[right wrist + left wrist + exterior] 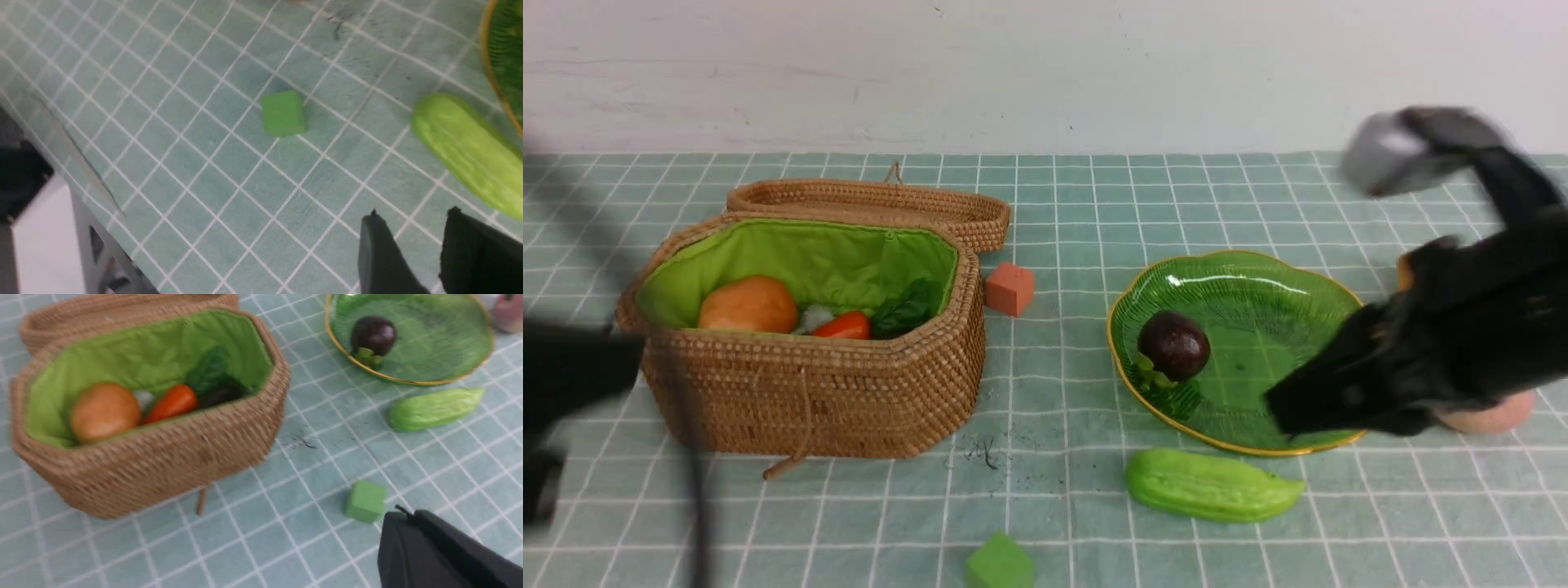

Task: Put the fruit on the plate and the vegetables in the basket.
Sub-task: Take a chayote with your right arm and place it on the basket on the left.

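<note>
Gourd [1213,486]: lies flat on the bench [1062,490], well below the tips of the right hand [412,212] and untouched. It sits close outside the near rim of the plate [1241,255].
Right hand: jaws part-open and empty, with bare bench showing between them. It is blurred in the front view, high over the plate's edge.
Left hand [404,512]: closed on nothing, high over the bench. The green cube [1001,563] is ahead of and well below its tips.
Step in hand (judged): right hand to take the gourd.
Grip method: widen the jaws first. Turn the wrist so they straddle the gourd's short width at its middle, not at a tapered end. Descend straight, then close.
Hazard: the plate rim runs just beyond the gourd, so keep the far jaw off it.
Plate: holds the mangosteen [1174,345]. The peach [1494,415] waits on the bench behind the right arm.
Basket [849,408]: lid open, potato [747,304] and carrot [843,327] inside. It is well apart from the right hand and nearer the left, so carry the gourd clear of its wall.
Exclude: green cube, orange cube [1010,287].
</note>
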Available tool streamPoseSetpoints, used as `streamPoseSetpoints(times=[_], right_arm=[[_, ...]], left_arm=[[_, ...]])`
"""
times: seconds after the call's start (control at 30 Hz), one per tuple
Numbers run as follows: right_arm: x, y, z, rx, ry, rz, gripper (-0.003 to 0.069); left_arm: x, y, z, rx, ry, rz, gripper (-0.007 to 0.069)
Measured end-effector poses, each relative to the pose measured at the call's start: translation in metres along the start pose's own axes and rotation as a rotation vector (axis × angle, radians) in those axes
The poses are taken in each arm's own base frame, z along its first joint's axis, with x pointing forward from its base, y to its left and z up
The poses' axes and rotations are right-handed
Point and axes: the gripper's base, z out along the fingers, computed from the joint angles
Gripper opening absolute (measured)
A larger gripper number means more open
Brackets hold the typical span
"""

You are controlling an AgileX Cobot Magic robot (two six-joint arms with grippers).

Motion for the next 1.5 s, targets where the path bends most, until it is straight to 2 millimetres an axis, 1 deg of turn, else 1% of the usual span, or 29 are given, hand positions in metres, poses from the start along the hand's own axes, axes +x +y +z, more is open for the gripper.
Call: streamPoseSetpoints(times=[0.03, 0.07, 0.1, 0.13, 0.17, 0.2, 0.23, 0.27, 0.33, 0.37, 0.4, 0.5, 0.53, 0.57, 0.67, 0.7, 0.93, 1.07, 1.27, 1.5], right_arm=[[-0.001, 0.002, 0.004, -0.003, 0.006, -0.011, 0.0236], [-0.004, 0.007, 0.018, 0.007, 0.036, -0.071, 0.0236], [-0.005, 0.011, 0.028, 0.017, 0.062, -0.128, 0.0237], [-0.006, 0.012, 0.031, 0.023, 0.073, -0.152, 0.0238], [-0.006, 0.015, 0.047, 0.061, 0.136, -0.266, 0.0251], [-0.006, 0.016, 0.051, 0.061, 0.147, -0.282, 0.0253], [-0.005, 0.016, 0.06, 0.082, 0.183, -0.335, 0.0261], [-0.005, 0.015, 0.067, 0.099, 0.209, -0.373, 0.0274], [-0.005, 0.01, 0.09, 0.152, 0.299, -0.473, 0.0328], [-0.004, 0.007, 0.097, 0.169, 0.327, -0.496, 0.0349], [-0.004, 0.001, 0.111, 0.2, 0.38, -0.55, 0.0391], [-0.001, -0.007, 0.13, 0.234, 0.448, -0.641, 0.0475], [-0.001, -0.007, 0.132, 0.235, 0.452, -0.654, 0.0481], [0.001, -0.01, 0.141, 0.241, 0.477, -0.7, 0.0528], [0.001, -0.015, 0.156, 0.241, 0.483, -0.764, 0.0586], [0.001, -0.016, 0.158, 0.243, 0.481, -0.776, 0.0592], [-0.005, -0.017, 0.163, 0.256, 0.436, -0.878, 0.0576], [-0.003, -0.02, 0.171, 0.245, 0.459, -0.912, 0.0572], [0.005, -0.029, 0.19, 0.24, 0.518, -0.946, 0.0571], [0.004, -0.033, 0.198, 0.257, 0.525, -0.972, 0.0571]], left_arm=[[0.003, 0.0, 0.0, 0.006, -0.004, -0.004, -0.0013], [0.022, 0.0, -0.001, 0.033, -0.048, -0.021, -0.0013], [0.035, 0.001, -0.001, 0.048, -0.066, -0.031, -0.0013], [0.04, 0.0, -0.001, 0.055, -0.075, -0.037, -0.0013], [0.057, 0.0, 0.002, 0.087, -0.117, -0.062, -0.0013], [0.061, 0.0, 0.001, 0.096, -0.133, -0.069, -0.0013], [0.07, 0.0, 0.003, 0.112, -0.154, -0.079, -0.0013], [0.078, 0.0, 0.005, 0.121, -0.163, -0.085, -0.0013], [0.093, 0.0, 0.008, 0.148, -0.218, -0.095, -0.0013], [0.095, 0.0, 0.008, 0.152, -0.23, -0.095, -0.0013], [0.098, 0.0, 0.008, 0.158, -0.256, -0.094, -0.0013], [0.1, 0.0, 0.007, 0.159, -0.277, -0.078, -0.0013], [0.099, 0.0, 0.007, 0.159, -0.28, -0.078, -0.0013], [0.099, 0.0, 0.007, 0.159, -0.286, -0.071, -0.0013], [0.099, 0.0, 0.007, 0.158, -0.292, -0.06, -0.0013], [0.099, 0.0, 0.007, 0.158, -0.292, -0.059, -0.0013], [0.099, 0.0, 0.007, 0.158, -0.29, -0.057, -0.0013], [0.099, 0.0, 0.007, 0.158, -0.287, -0.056, -0.0013], [0.099, 0.0, 0.007, 0.158, -0.287, -0.056, -0.0013], [0.099, 0.0, 0.007, 0.158, -0.287, -0.056, -0.0013]])
